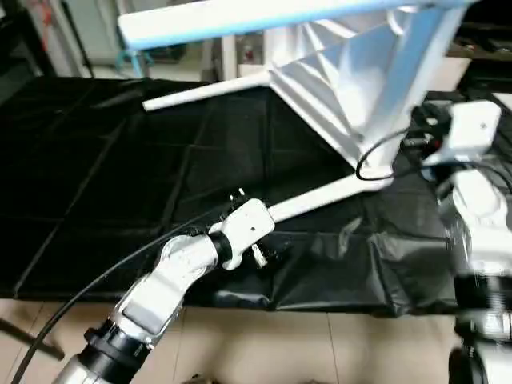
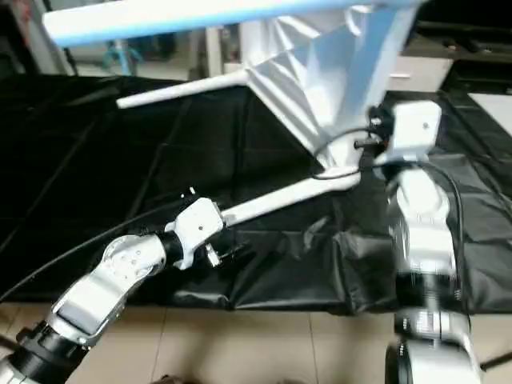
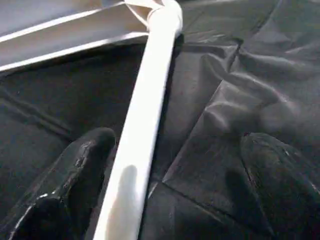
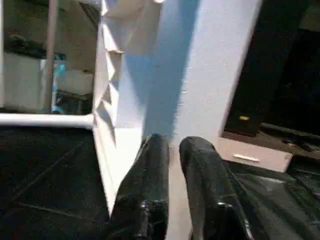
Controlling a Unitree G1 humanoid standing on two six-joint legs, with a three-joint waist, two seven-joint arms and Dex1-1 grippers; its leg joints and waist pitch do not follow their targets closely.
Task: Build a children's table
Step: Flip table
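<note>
Two grippers work at a white table (image 1: 352,88) that lies tipped on its side on a black sheet (image 1: 104,176), its ribbed underside facing the camera in the upper right of the frame. Several legs are already in their sockets: one (image 1: 320,196) slants from the top's lower corner down toward frame centre, another (image 1: 208,92) points to the upper left, and a third (image 1: 264,18) crosses the top edge. The left gripper (image 3: 165,170) has its fingers (image 3: 75,165) spread wide on either side of the slanting leg, one finger just beside it. The right gripper (image 4: 172,170) is at the edge of the table top, fingers nearly together with a narrow gap; whether they pinch the edge cannot be told.
</note>
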